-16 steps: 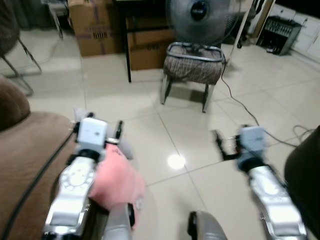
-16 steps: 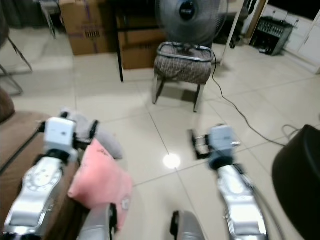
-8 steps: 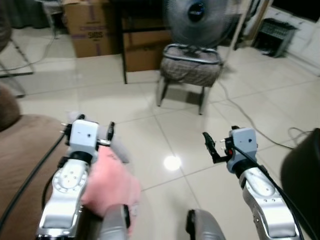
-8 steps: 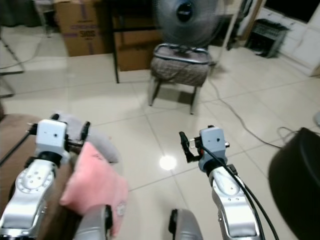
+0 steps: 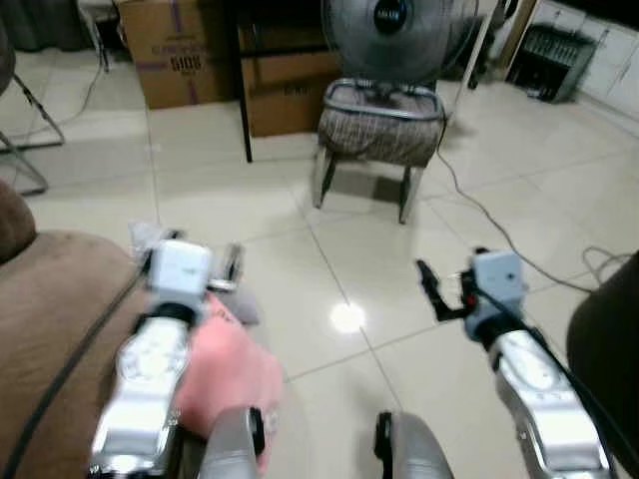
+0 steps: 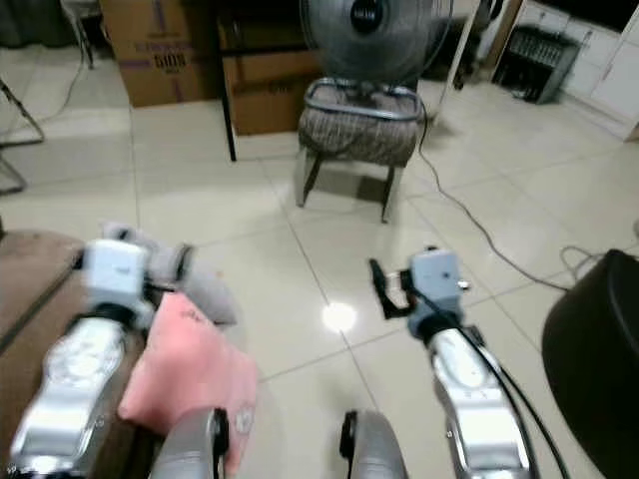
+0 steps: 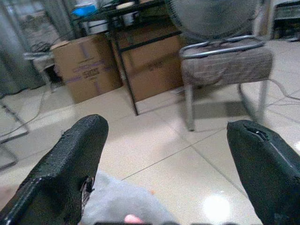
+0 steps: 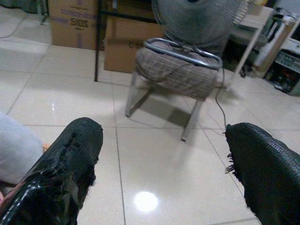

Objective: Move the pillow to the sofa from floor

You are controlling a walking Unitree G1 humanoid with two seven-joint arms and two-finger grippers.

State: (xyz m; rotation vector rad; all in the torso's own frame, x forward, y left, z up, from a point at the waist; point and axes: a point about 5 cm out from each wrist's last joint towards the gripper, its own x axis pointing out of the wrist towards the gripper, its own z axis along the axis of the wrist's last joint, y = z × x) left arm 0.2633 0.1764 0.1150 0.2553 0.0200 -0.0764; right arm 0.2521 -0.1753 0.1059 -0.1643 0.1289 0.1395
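A pink pillow (image 6: 188,371) leans against the front of the brown sofa (image 5: 50,329) at my lower left, partly under my left arm. A grey pillow (image 6: 207,287) lies on the floor just beyond it and also appears as the grey pillow (image 7: 122,206) low in the left wrist view. My left gripper (image 7: 164,168) hovers open above the two pillows, holding nothing. My right gripper (image 8: 161,164) is open over bare tiles to the right, apart from both pillows, its fingers (image 5: 429,279) pointing forward.
A metal-framed stool with a fan on it (image 5: 381,130) stands ahead. Behind it are cardboard boxes (image 5: 180,60) and a black table leg (image 5: 243,100). A cable (image 5: 489,215) runs across the tiles, and a dark rounded object (image 5: 611,339) sits at the right edge.
The view has swayed a little. My right gripper has drifted slightly to the right since half a second ago. The pillows keep their places, but my left gripper has shifted a little.
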